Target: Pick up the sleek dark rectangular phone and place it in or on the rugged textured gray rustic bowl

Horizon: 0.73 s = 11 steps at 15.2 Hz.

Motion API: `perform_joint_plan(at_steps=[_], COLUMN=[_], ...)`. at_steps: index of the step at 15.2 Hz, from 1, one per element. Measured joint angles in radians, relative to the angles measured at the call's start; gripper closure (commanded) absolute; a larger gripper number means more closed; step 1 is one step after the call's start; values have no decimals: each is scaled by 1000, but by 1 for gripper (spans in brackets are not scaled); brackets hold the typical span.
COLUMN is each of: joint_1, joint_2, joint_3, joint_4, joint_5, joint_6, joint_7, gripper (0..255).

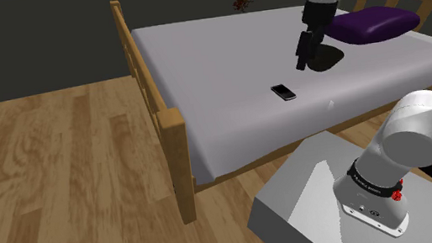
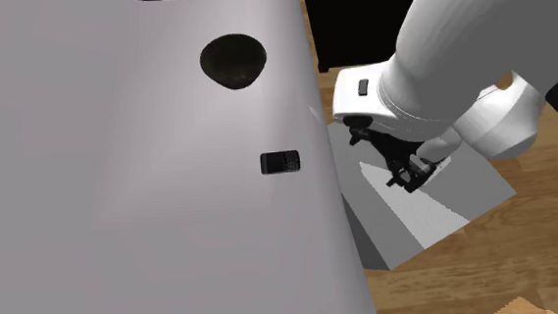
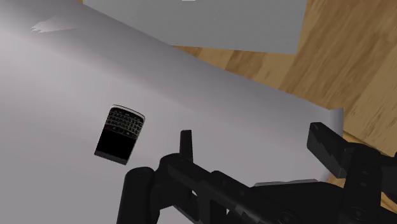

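Seen from my remote station: the white arm's black two-finger claw [image 1: 302, 62] hangs open above the pale grey mattress [image 1: 223, 52] of a wooden-framed bed, its fingers [image 3: 186, 145] standing apart and holding nothing. The dark rectangular phone [image 1: 283, 92] lies flat on the mattress near the edge facing the grey box stand [image 1: 301, 207]. It is off to one side of the claw, not between the fingers. Its keypad shows, with markings too small for me to read. The dark, rough round bowl [image 2: 233, 61] sits upright on the mattress, apart from the phone and near a purple pillow [image 1: 376, 22].
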Motion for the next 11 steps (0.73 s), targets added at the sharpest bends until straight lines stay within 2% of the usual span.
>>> perform_joint_plan(at_steps=[4,11], joint_1=[-20,-83], joint_2=[38,192], joint_3=[-19,-89], joint_4=[-24,-80], joint_5=[-10,-40], joint_6=[65,284], joint_7=[0,-6], gripper=[0,0])
